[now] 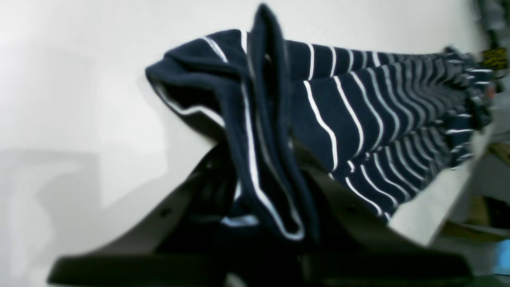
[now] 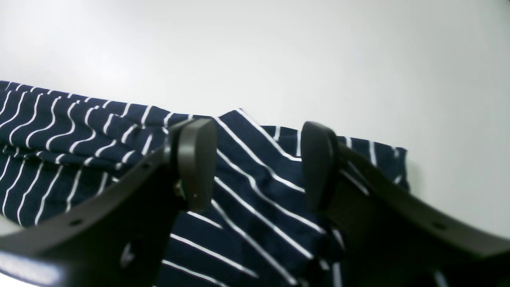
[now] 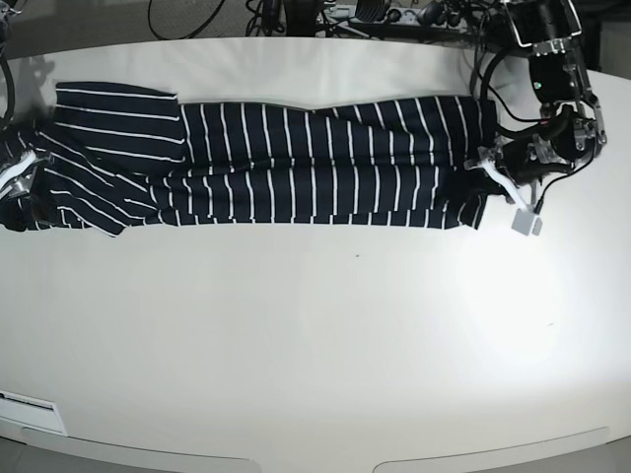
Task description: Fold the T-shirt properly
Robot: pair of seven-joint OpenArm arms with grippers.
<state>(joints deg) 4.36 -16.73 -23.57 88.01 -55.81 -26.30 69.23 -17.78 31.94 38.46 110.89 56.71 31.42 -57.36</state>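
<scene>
We see the right gripper (image 2: 259, 165) as matte black, with two rounded, paddle-like pads (image 2: 195, 163) on tapering arms pierced by small holes. The left gripper (image 1: 267, 207) is the same black; its arm (image 3: 552, 89) carries dark cables and white parts.

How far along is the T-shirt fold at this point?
Done: the T-shirt lies as a long narrow band across the table, sides apparently folded in. In hand: the left claw is shut on bunched cloth at one end, while the right claw sits open over the other end. Left: regrasping there and folding the band end to end.
</scene>
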